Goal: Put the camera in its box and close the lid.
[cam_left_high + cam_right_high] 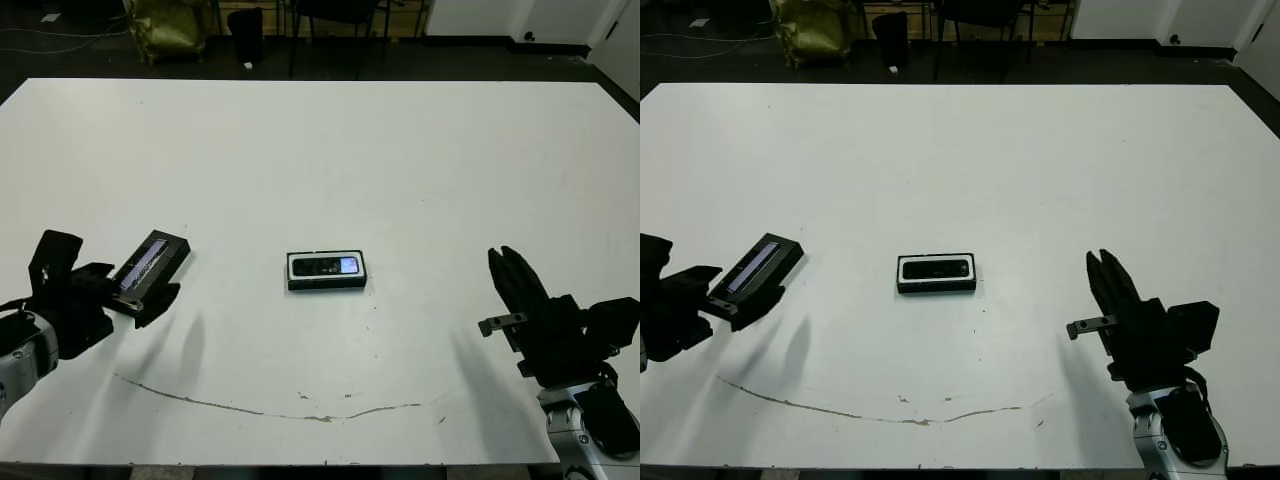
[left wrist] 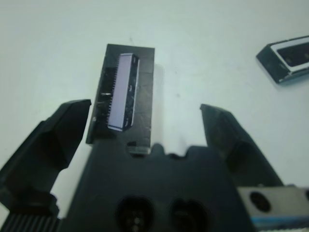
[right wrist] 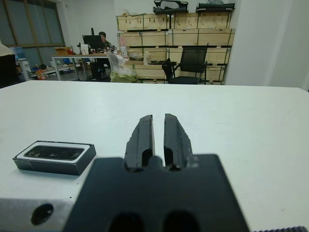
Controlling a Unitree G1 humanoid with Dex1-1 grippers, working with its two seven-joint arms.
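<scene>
The box (image 1: 298, 284), a shallow black tray with a white lining, lies at the table's middle. The camera (image 1: 326, 266) rests inside it, its bluish screen at the right end. The lid (image 1: 152, 260), black with a shiny window strip, is at the left, angled toward the box. My left gripper (image 1: 115, 275) is open, and the lid (image 2: 126, 92) lies between its wide-spread fingers (image 2: 58, 130) with its near end clear of the gripper body; neither finger touches it. My right gripper (image 1: 505, 256) is shut and empty, to the right of the box (image 3: 53, 157) and well apart from it.
The white table (image 1: 400, 150) has a thin brown scuff line (image 1: 260, 408) near its front edge. Beyond the far edge are a chair, bags and shelving (image 3: 169, 29), and a person sits at a desk (image 3: 101, 38) far off.
</scene>
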